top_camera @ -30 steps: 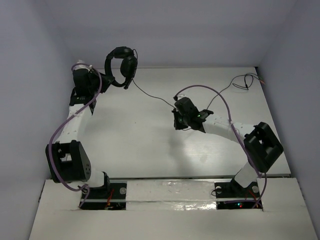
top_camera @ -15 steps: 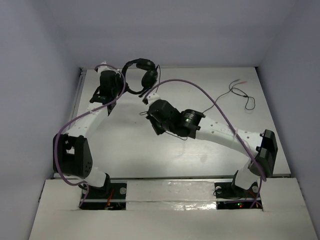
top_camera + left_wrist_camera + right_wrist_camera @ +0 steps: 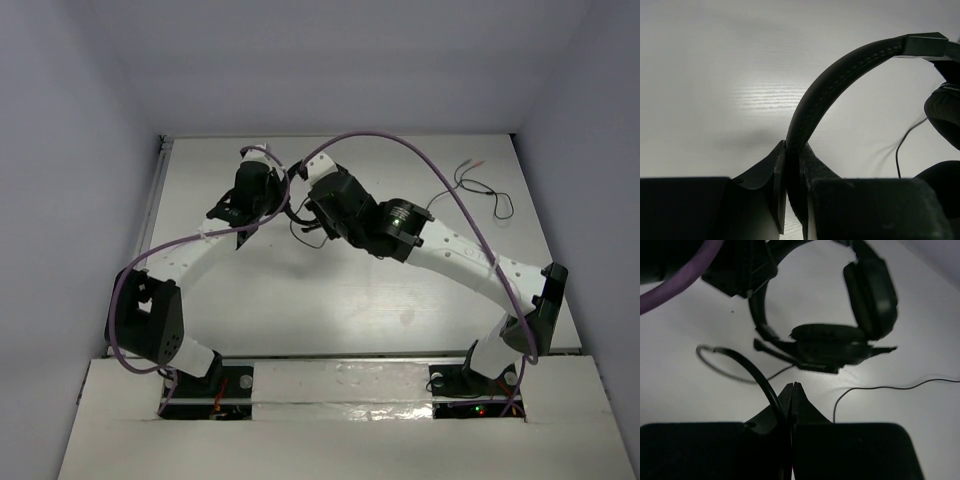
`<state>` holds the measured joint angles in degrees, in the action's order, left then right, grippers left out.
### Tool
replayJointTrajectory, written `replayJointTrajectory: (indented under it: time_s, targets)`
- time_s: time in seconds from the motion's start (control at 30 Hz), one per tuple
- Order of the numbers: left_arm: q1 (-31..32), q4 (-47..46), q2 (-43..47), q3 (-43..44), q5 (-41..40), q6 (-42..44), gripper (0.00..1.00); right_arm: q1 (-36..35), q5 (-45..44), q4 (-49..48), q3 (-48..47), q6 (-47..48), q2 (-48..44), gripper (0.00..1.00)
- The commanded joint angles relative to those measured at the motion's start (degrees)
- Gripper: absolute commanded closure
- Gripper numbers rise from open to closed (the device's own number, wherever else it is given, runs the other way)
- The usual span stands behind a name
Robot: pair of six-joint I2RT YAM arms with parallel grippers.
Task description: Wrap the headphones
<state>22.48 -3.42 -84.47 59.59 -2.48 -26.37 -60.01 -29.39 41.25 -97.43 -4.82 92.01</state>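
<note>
The black headphones (image 3: 837, 342) hang just above the table in mid-field. My left gripper (image 3: 792, 167) is shut on their stitched headband (image 3: 840, 75), and one earcup (image 3: 946, 116) shows at the right edge of the left wrist view. My right gripper (image 3: 792, 387) sits just short of the earcups with its jaws together. The thin black cable (image 3: 757, 375) curves in from the left and runs into those jaws. In the top view the two grippers, left (image 3: 268, 205) and right (image 3: 318, 215), nearly touch and hide most of the headphones. The cable's loose end (image 3: 487, 190) lies at the far right.
Thick purple robot cables (image 3: 400, 150) arc over both arms above the table. Walls close the table on the left, back and right. A second strand of thin cable (image 3: 880, 388) trails across the table to the right of my right gripper.
My left arm has carried the headphones from the far left corner toward the table's middle. My right gripper has swung left to meet them, dragging the cable along.
</note>
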Motion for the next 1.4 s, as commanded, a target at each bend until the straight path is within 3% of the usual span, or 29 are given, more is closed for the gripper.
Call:
replayJointTrajectory:
  time_s: [0.0, 0.67, 1.1, 1.37]
  targets:
    - [0.4, -2.6, 5.4, -0.9, 2.2, 1.8, 1.0, 3.3, -5.3, -2.1, -2.8, 4.1, -2.2, 1.0]
    - [1.5, 0.0, 8.0, -2.7, 16.8, 4.8, 1.0, 17.1, -2.2, -13.0, -5.3, 13.0, 3.2, 1.0]
    - [1.5, -1.6, 12.7, -0.4, 24.5, 2.4, 1.0, 23.2, 5.5, -23.4, 6.6, 4.9, -1.3, 1.0]
    - [-0.3, -2.0, 14.2, 2.2, 27.9, 0.7, 1.0, 24.8, 10.7, -28.4, 16.1, -4.9, -7.2, 1.0]
